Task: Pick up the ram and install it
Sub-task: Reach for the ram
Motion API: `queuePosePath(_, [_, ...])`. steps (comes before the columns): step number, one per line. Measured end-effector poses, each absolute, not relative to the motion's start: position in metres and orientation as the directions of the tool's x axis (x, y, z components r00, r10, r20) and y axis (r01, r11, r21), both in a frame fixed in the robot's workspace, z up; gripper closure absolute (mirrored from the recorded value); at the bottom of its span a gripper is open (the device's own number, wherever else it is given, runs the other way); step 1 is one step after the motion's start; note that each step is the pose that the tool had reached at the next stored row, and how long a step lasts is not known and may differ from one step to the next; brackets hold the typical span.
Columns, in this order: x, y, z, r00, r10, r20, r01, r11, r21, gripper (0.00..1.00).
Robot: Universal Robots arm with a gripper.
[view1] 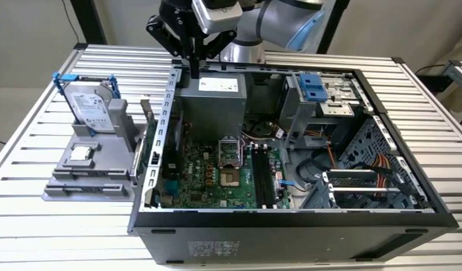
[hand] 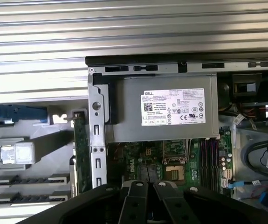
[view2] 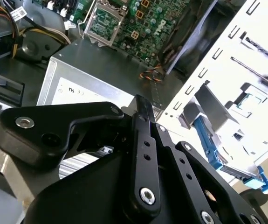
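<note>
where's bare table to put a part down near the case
The table is bare on the grey holder's near side in the exterior view, and beyond the hard drive toward the far edge. Crowded: the strip between holder and computer case, where a green expansion card stands, and the case's inside.

One open computer case [view1: 291,223], one hard drive [view1: 90,107], one processor chip [view1: 82,152], one ram [hand: 80,154] and one gray holder [view1: 88,183].

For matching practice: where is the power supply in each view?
Exterior view: power supply in the case's far corner, toward the exterior view's left.
First wrist view: the labelled grey box against the case's rim.
Second wrist view: the grey box with a label strip.
Shared landmark: CPU socket beside it.
</note>
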State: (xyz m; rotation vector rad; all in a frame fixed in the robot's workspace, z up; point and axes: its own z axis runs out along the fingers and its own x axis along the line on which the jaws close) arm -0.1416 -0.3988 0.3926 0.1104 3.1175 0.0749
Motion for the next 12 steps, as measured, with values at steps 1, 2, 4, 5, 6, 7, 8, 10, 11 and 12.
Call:
queuePosePath(1, [-0.143,-0.399,0.393,-0.997,0.071,-0.02,0.07,0.996,0.049,1.0])
queuePosePath(2, [-0.144,-0.399,0.393,-0.997,0.071,-0.02,0.07,0.996,0.049,1.0])
queuePosePath(4, [-0.147,-0.399,0.393,-0.997,0.071,-0.02,0.07,0.996,0.049,1.0])
queuePosePath(5, [-0.148,-0.399,0.393,-0.997,0.071,-0.02,0.07,0.996,0.049,1.0])
queuePosePath(6, [-0.149,-0.399,0.393,-0.997,0.071,-0.02,0.07,0.996,0.049,1.0])
queuePosePath(7, [-0.15,-0.399,0.393,-0.997,0.071,-0.02,0.07,0.996,0.049,1.0])
queuePosePath(8, [-0.151,-0.399,0.393,-0.997,0.071,-0.02,0.07,0.996,0.049,1.0])
queuePosePath(10, [-0.153,-0.399,0.393,-0.997,0.071,-0.02,0.07,0.996,0.049,1.0])
queuePosePath(11, [-0.154,-0.399,0.393,-0.997,0.071,-0.02,0.07,0.996,0.049,1.0])
queuePosePath(12, [-0.154,-0.399,0.393,-0.997,0.071,-0.02,0.07,0.996,0.049,1.0])
